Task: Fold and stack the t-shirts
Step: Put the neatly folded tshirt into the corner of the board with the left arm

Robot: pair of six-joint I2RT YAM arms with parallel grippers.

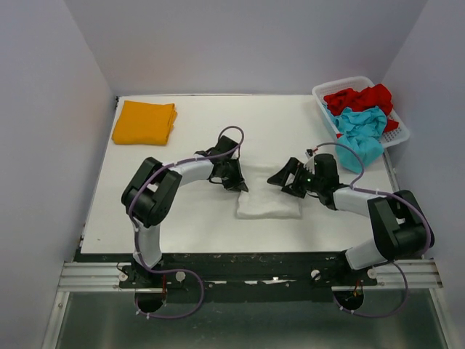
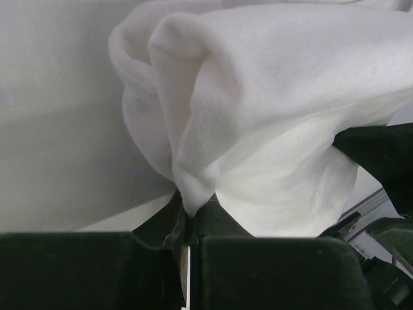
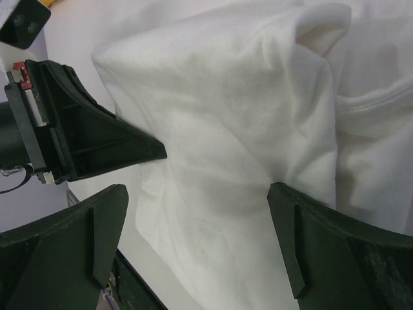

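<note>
Left claw [image 2: 189,218] tight on white t-shirt [image 2: 277,116]; right claw [image 3: 197,194] wide

White t-shirt [image 2: 277,97] cut off top, right — edge hidden between left fingers [image 2: 271,274].

The basket [image 1: 340,83] is white, with a lattice pattern. In it are a red shirt [image 1: 360,98] and a teal shirt [image 1: 361,129] — both plain. Far left of the basket is a plain orange shirt [image 1: 144,122]; nearer, a white shirt [image 1: 269,203] on the white table [image 1: 196,218]. The left gripper [image 2: 187,216] and right gripper [image 3: 197,190] are black.
</note>
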